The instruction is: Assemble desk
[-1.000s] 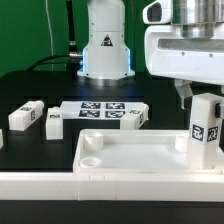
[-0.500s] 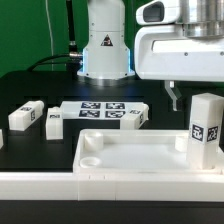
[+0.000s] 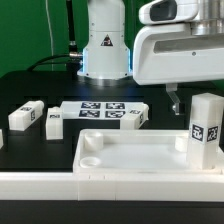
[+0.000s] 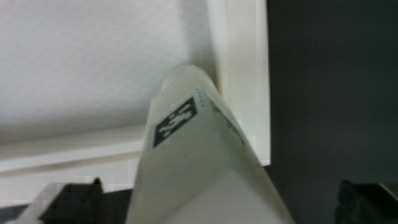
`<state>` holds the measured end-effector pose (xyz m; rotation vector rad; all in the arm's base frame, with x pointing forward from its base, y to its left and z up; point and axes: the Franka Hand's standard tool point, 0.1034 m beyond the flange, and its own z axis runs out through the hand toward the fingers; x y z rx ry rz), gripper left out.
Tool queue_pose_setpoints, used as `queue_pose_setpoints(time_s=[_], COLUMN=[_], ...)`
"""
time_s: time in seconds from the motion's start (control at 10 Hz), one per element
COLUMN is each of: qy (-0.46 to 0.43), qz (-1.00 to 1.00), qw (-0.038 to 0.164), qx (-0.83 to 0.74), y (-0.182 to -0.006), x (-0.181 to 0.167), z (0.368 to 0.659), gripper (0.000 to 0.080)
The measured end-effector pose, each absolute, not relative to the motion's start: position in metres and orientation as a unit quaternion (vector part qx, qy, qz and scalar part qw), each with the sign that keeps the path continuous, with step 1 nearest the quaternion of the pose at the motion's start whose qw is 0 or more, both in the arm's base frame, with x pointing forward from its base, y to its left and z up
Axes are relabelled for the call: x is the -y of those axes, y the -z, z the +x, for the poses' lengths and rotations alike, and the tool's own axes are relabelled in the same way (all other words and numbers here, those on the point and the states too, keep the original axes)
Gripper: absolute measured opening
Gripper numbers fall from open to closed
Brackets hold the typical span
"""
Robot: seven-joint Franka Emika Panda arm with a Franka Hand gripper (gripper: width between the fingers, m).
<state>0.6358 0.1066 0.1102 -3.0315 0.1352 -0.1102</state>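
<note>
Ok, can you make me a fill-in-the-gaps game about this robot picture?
1. One leg stands ___ in the slab's corner.
2. The gripper is ___ and holds nothing.
3. The other legs lie on the ___ table.
Missing words: upright; open; black.

Slab (image 3: 120, 160): white plastic, smooth, faint satin sheen.
Upright leg (image 3: 205, 128), 3 o'clock: the same smooth white plastic.
Tag (image 3: 199, 131) on it: matt black-and-white print.
Table (image 3: 40, 85): black, matt.
Robot base (image 3: 105, 45), 12 o'clock: glossy white shell.
</note>
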Motion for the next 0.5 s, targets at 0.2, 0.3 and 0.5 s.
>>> queue_pose_setpoints(time_s=[0.2,0.3,0.5], qy=[0.038,0.041,0.043], qz=[-0.998,-0.997,-0.993], qw=[0.051,0.049,0.047], qx=[0.000,0.045,0.098], y=[-0.1100,-0.1098,-0.1097], x=[-0.1081,-0.1075,-0.1070], z=[0.6354,0.6354,0.6353], gripper=[0.0649,0.0649,0.0649])
